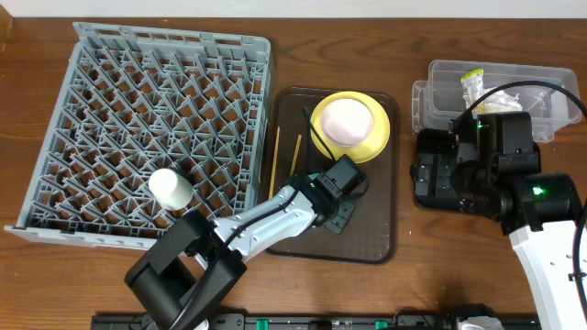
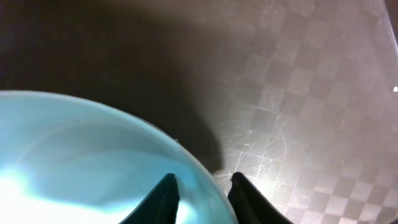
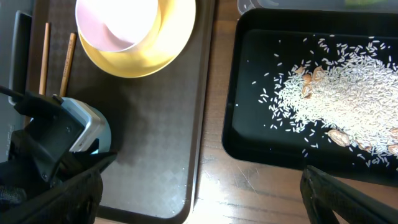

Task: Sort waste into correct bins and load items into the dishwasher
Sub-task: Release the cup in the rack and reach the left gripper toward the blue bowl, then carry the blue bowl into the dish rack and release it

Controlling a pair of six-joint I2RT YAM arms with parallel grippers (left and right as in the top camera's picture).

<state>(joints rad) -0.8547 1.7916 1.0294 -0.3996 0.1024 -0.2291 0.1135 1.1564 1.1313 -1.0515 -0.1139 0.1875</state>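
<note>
My left gripper (image 2: 204, 186) is closing on the rim of the light blue bowl (image 2: 81, 149), one finger inside and one outside, over the brown serving tray (image 1: 367, 234). In the overhead view the left gripper (image 1: 337, 197) hides the bowl. The yellow plate (image 1: 378, 137) holds the white bowl (image 1: 344, 119). Two chopsticks (image 1: 275, 160) lie on the serving tray's left side. The white cup (image 1: 171, 188) lies in the grey dish rack (image 1: 138, 82). My right gripper (image 3: 205, 168) is open and empty above the black tray (image 3: 249, 143), which holds rice scraps (image 3: 336, 93).
The clear tub (image 1: 550, 82) at the back right holds the snack wrapper (image 1: 472, 84) and white paper (image 1: 506, 97). The right arm (image 1: 537, 197) covers the black tray in the overhead view. Bare wood lies between the serving tray and the black tray.
</note>
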